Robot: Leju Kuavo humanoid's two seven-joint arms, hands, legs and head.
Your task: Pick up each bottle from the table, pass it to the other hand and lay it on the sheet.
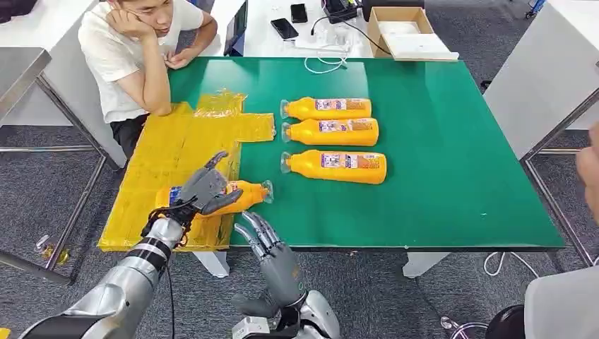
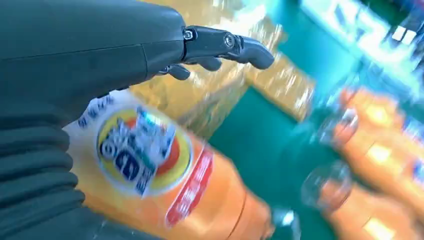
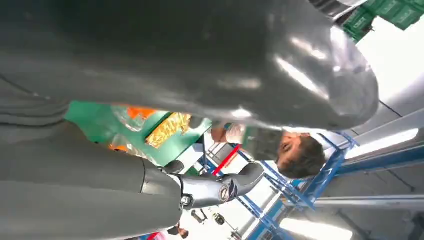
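Bottle on yellow sheet lengthwise along table edge, cap rightward

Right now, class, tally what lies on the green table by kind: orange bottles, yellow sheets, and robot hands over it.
Orange bottles: 4, three in a row, one under the left hand
Yellow sheet: 1
Robot hands: 2, with the right hand
Total: 7

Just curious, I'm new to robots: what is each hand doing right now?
Left hand: open, letting go of an orange bottle on the yellow sheet.
Right hand: open, holding nothing.
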